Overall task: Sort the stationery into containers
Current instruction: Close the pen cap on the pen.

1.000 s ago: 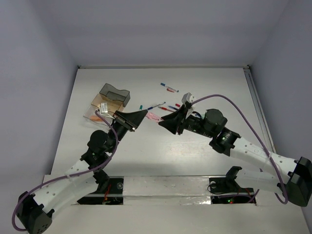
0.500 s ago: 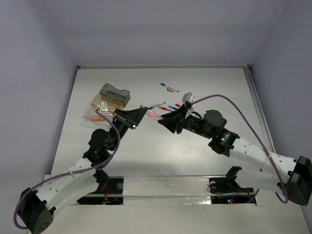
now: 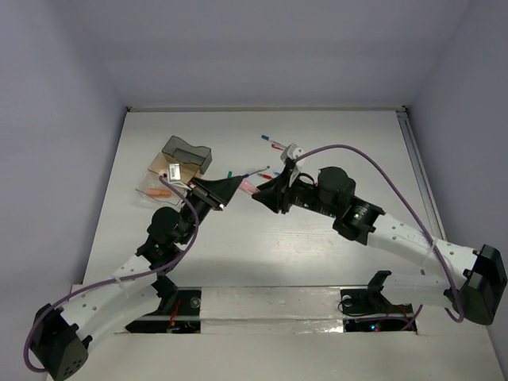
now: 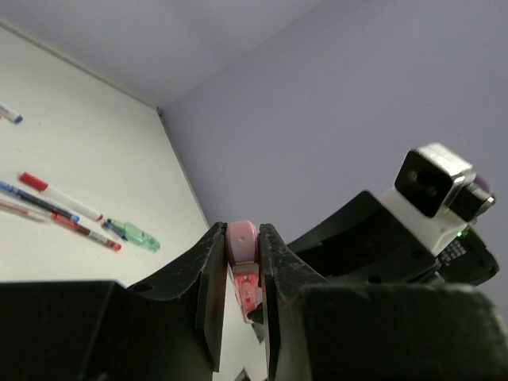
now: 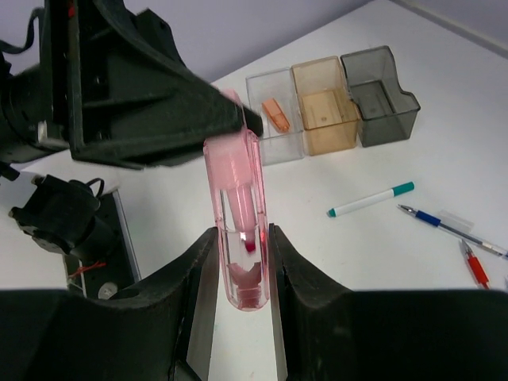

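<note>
Even, diffuse light is spread over the white tabletop point(image 3: 317, 143); only faint, soft shadows are cast. In the wrist views, the left end effector point(image 4: 242, 234) and right end effector point(image 5: 242, 234) are rendered dark and slightly blurred nearest the lens.

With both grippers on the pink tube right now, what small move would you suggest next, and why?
Probably open the right gripper. Both it and the left gripper clamp the pink tube, one at each end, and the trays lie on the left arm's side of the table, so letting go here would likely free the left arm to carry the tube over.
</note>
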`<state>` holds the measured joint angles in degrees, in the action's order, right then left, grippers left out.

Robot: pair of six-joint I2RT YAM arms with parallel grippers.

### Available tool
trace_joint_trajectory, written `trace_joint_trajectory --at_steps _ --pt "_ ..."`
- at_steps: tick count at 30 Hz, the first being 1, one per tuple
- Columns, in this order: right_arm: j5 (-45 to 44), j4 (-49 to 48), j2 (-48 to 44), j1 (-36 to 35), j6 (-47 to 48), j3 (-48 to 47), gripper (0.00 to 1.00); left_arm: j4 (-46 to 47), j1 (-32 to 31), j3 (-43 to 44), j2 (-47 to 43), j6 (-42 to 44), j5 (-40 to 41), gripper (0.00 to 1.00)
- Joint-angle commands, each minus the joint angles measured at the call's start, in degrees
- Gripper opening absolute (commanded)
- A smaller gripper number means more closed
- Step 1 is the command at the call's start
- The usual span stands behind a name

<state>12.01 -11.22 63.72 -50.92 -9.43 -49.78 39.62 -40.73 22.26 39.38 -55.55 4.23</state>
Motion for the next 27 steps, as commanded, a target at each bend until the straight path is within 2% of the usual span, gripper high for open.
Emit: trace_joint_trajectory --at_steps 1,11,19,22,23,25,26,27 --pt "-1.7 -1.2 2.1 0.3 -0.1 -5.9 0.00 4.2 -0.8 0.8 0.8 0.0 -6.6 0.00" --pt "-0.7 -7.5 3.2 0.3 -2.2 -7.2 0.00 2.2 -0.8 2.2 -1.4 0.0 -6.8 0.00" --pt "1.2 -10.6 10.5 -0.2 -2.5 -13.5 0.00 3.0 -0.8 1.4 -0.2 -1.5 -6.6 0.00" --pt "0.6 -9.8 8.2 -0.2 -2.9 -11.4 0.39 -1.6 -0.8 2.4 -4.3 1.3 -1.2 0.00" --pt "0.1 -8.8 6.1 -0.2 -3.0 -9.9 0.55 -2.4 -0.8 2.6 -5.4 2.7 0.1 0.00" --pt "-1.3 -7.0 3.8 -0.2 -3.3 -8.1 0.67 -3.9 -0.8 2.4 -7.8 3.3 2.7 0.00" --pt "-1.5 -6.4 2.7 -0.2 -3.7 -6.0 0.77 -3.9 -0.8 2.2 -8.4 3.3 3.3 0.00" --pt "-1.6 -6.4 0.6 -0.2 -5.1 -4.8 0.80 -3.7 -0.8 1.8 -8.9 3.2 3.8 0.00"
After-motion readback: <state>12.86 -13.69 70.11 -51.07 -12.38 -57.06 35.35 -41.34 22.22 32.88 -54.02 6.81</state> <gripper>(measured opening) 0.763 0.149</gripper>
